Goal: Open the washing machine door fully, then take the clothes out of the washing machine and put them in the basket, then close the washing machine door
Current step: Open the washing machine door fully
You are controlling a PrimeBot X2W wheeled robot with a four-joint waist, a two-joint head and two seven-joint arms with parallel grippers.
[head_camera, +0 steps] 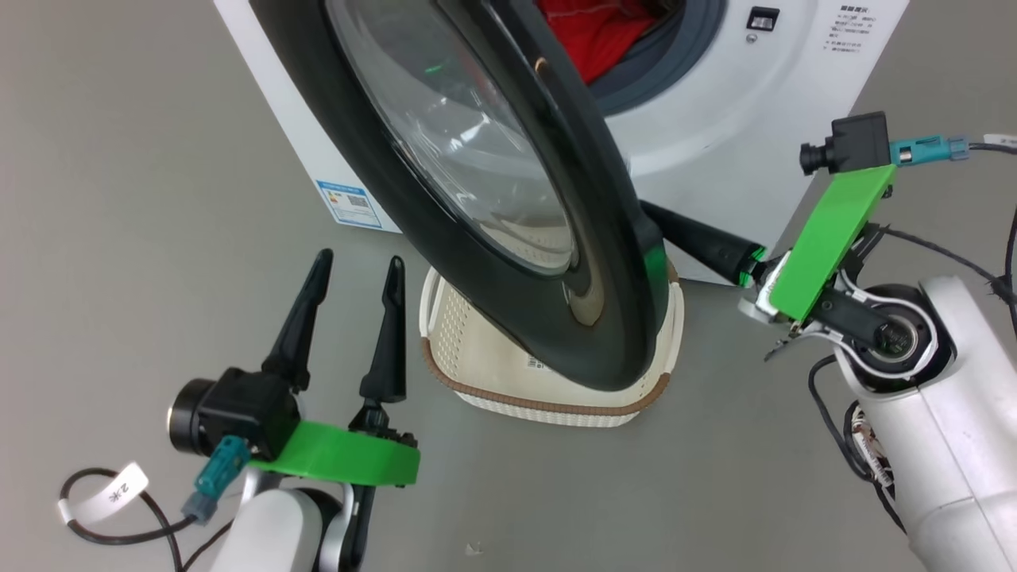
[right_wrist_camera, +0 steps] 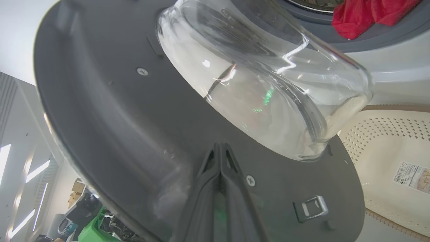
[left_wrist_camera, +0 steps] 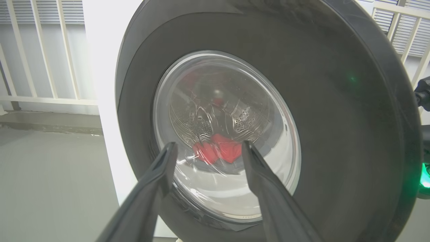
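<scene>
Washing machine door ajar; right gripper closed at its inside.

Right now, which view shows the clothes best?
Right wrist view: the clothes lie sharp, unobstructed, over the grey ring. Head view cuts them off at its top; left wrist view warps them through the door glass.

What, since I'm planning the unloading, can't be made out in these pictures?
- clothes, head view: cut by the top edge and covered by the washing machine door; count unknown.
- basket, head view: the door hides much of its inside.
- right gripper, head view: tips behind the door's rim; contact unclear.
- blue label, head view: print too small.
</scene>
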